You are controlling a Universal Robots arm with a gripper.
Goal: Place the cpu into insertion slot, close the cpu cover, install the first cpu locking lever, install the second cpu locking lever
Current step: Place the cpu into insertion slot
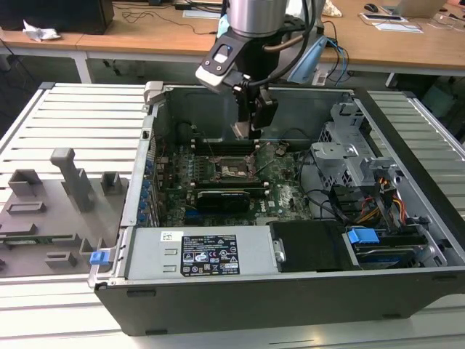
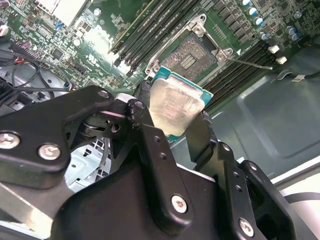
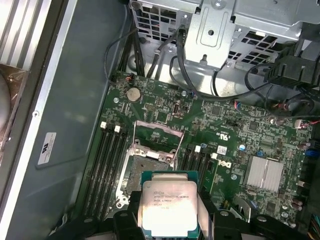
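The arm (image 1: 256,14) is a chunky brushed silver-grey cylinder at the top middle of the exterior view, with a pale blue part (image 1: 311,57) next to it and a black cable (image 1: 317,22) curving alongside. There's a grey-and-black camera block (image 1: 220,64) bolted on just below. In the second wrist view the gripper (image 2: 175,107) is all matte black linkage bars, dotted with shiny silver screws (image 2: 178,202).

One cpu (image 3: 169,207), one gripper (image 2: 174,110), one open insertion slot (image 3: 148,169), one coin battery (image 3: 132,93) and one finned heatsink (image 3: 265,174) are showing on one motherboard (image 3: 225,127)
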